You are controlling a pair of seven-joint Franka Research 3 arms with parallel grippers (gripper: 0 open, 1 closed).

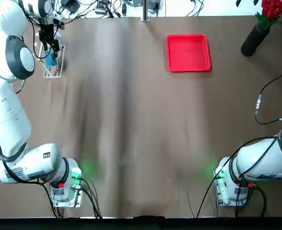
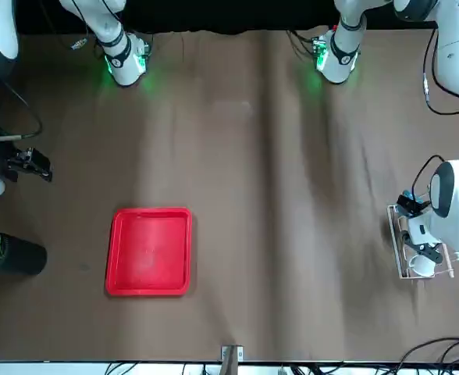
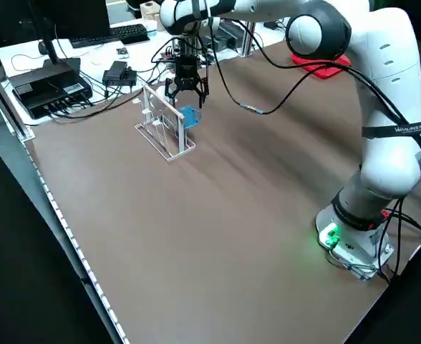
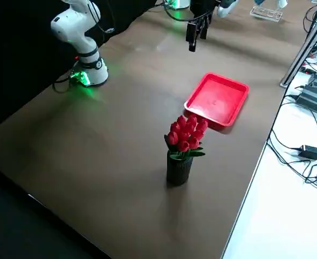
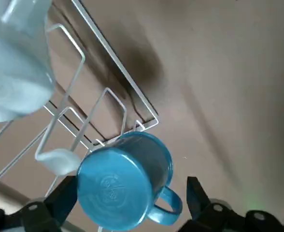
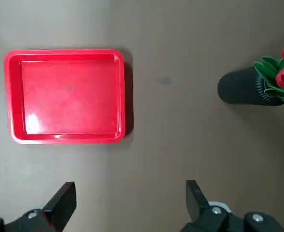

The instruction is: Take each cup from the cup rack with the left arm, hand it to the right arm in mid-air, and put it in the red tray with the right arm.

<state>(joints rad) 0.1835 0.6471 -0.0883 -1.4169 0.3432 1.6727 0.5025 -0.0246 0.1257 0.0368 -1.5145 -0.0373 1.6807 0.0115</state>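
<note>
The wide brown table (image 1: 141, 143) fills the top view, and the flat bright red square plastic tray (image 1: 189, 52) lies empty in the upper middle-right of that frame, with a dark vase of red tulips (image 1: 261, 28) in the upper right corner. The small rack of thin silvery-white wire (image 3: 164, 129) stands in the upper left of the top view, and it carries both mugs: the small blue mug with a handle (image 5: 125, 186) hangs with its bottom turned toward the wrist camera, and the small white mug (image 5: 16, 63) sits on another peg just beside it. The left gripper (image 5: 127, 208) hangs just above the blue mug, its fingers wide open on both sides of the mug body and not touching it, so it holds nothing. The mug lies straight ahead between the fingers, its handle pointing to one finger side; I judge the next move needs only a short approach and a closing. The right gripper (image 6: 127, 203) waits in the air above the table near the red tray, also wide open and empty. Cables and black boxes lie on the white bench (image 3: 74, 64) behind the rack
</note>
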